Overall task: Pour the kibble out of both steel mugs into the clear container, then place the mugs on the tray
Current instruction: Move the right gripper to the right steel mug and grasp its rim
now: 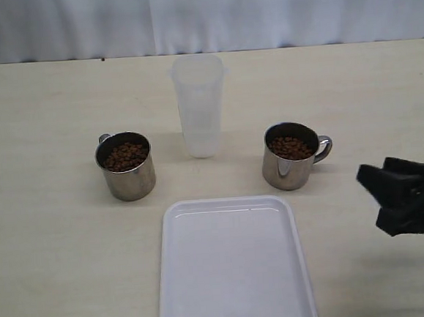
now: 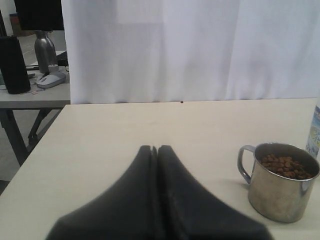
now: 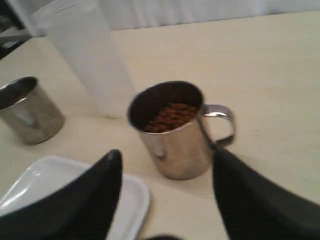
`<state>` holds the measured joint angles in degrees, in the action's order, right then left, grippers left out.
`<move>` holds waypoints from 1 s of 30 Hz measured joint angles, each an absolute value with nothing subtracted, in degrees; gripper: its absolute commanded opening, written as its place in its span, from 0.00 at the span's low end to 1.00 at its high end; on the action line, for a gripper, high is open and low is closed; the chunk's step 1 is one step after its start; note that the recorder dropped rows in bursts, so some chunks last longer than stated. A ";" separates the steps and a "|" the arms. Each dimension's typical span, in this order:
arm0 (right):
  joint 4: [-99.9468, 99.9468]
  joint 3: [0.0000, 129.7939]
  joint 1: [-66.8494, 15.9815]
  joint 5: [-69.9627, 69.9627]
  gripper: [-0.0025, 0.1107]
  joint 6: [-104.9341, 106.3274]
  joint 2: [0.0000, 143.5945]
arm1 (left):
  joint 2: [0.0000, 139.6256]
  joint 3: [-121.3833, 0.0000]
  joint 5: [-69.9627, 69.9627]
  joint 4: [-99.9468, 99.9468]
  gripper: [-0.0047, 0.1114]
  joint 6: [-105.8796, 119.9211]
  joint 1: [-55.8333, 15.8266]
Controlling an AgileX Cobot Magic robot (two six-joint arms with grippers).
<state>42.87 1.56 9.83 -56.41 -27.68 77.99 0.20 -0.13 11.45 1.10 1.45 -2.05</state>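
Observation:
Two steel mugs hold brown kibble: the left mug and the right mug, handle to the right. Between them, farther back, stands the clear container, upright and empty-looking. The white tray lies bare at the front. My right gripper hovers open to the right of the right mug, apart from it. In the right wrist view my gripper is open just short of that mug with its kibble. My left gripper is shut on nothing, with the left mug off to one side.
A white curtain hangs behind the table's far edge. The left wrist view shows a side desk beyond the table's edge, carrying a computer mouse and dark equipment. The container and the other mug stand beyond the right gripper.

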 measured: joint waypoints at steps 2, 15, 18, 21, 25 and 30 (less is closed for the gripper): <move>50.28 6.09 9.83 -62.37 0.71 -25.80 87.89 | 0.20 -0.13 11.45 1.10 0.04 1.45 -2.05; 58.38 22.54 9.83 -66.49 0.75 -21.19 109.21 | 0.20 -0.13 11.45 1.10 0.04 1.45 -2.05; 58.38 24.63 9.83 -66.49 0.75 -20.83 111.29 | 0.20 -0.13 11.45 1.10 0.04 1.45 -2.05; 58.61 26.29 9.83 -65.47 0.75 -20.80 113.01 | 0.20 -0.13 11.45 1.10 0.04 1.45 -2.05; 58.61 28.77 9.83 -64.37 0.75 -20.78 114.21 | 0.20 -0.13 11.45 1.10 0.04 1.45 -2.05; 58.83 30.36 9.83 -64.36 0.75 -20.67 114.33 | 0.20 -0.13 11.45 1.10 0.04 1.45 -2.05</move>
<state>58.83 30.36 9.83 -64.36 -20.67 114.33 0.20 -0.13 11.45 1.10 1.45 -2.05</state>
